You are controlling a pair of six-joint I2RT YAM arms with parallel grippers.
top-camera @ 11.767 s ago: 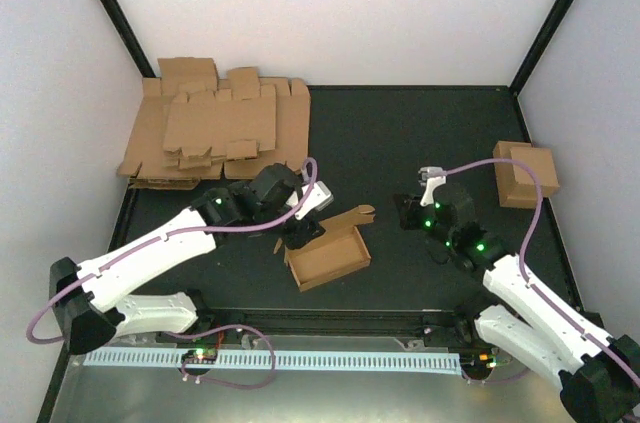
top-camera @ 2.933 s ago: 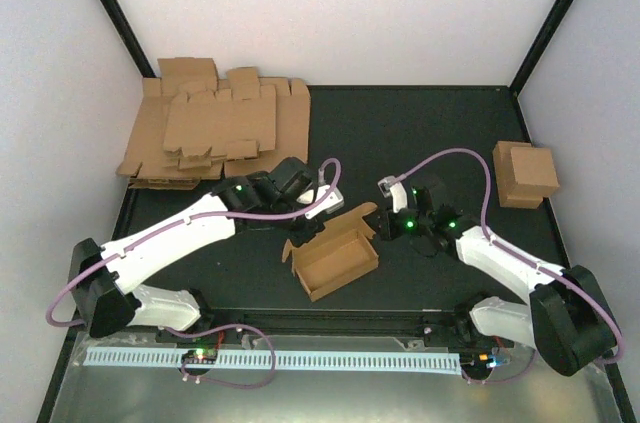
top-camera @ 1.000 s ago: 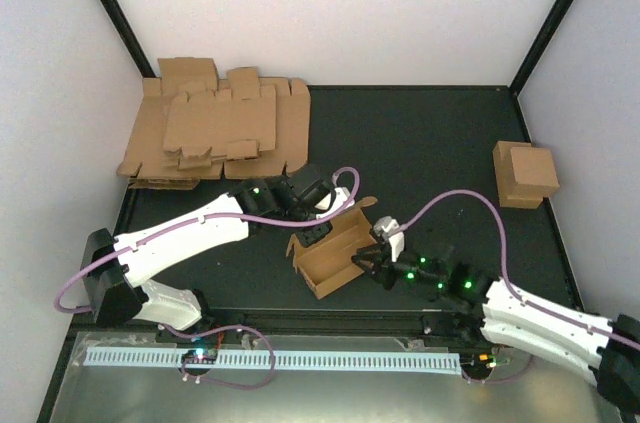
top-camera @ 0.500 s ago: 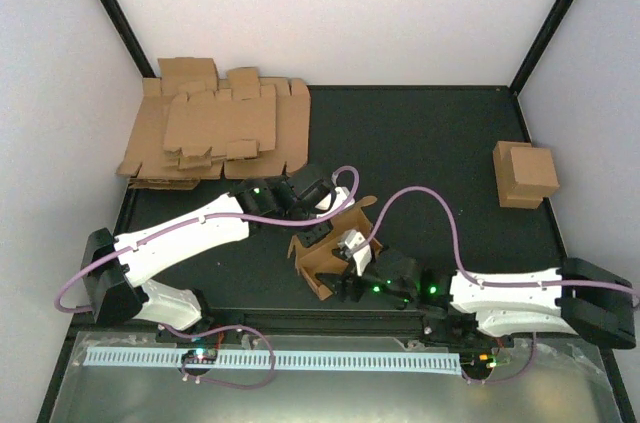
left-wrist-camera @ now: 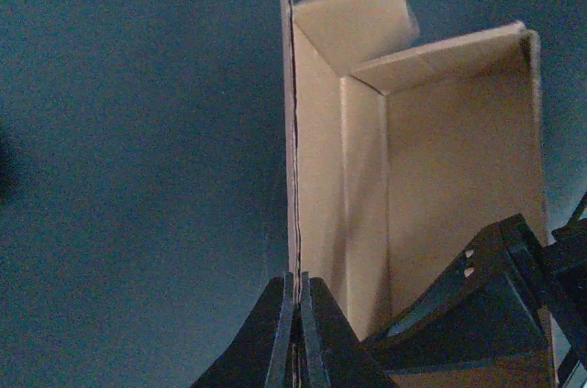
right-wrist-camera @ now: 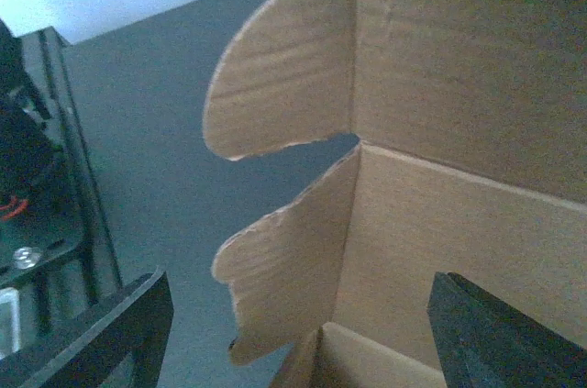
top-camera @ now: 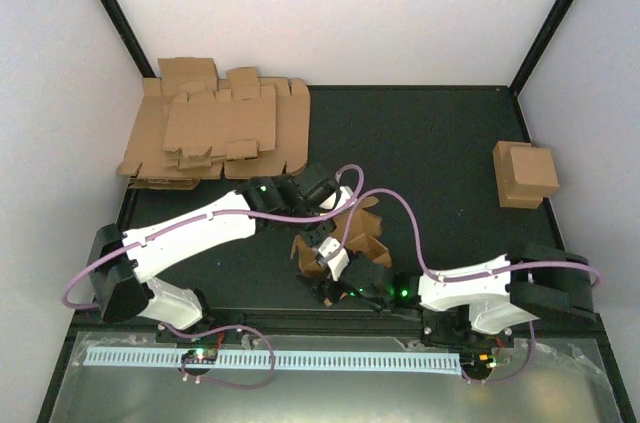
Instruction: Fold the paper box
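White-shelled arms [top-camera: 190, 231], black joints, purple cables [top-camera: 398, 213], green lights.

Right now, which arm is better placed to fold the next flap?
Right. Left tool is pinched shut on the paper box wall, steadying it; right tool is open, facing the loose rounded flaps.

- Desk [top-camera: 430, 143], far middle and right: bare black surface, open for passage.
- Far-left corner: taken up by a pile of flat blanks [top-camera: 215, 128].
- Right edge: small closed box [top-camera: 525, 173], beside the wall.
- Near centre: paper box [top-camera: 355, 241], crowded by left gripper [top-camera: 312, 231], right gripper [top-camera: 328, 278] and a purple cable [top-camera: 390, 205] looping above.
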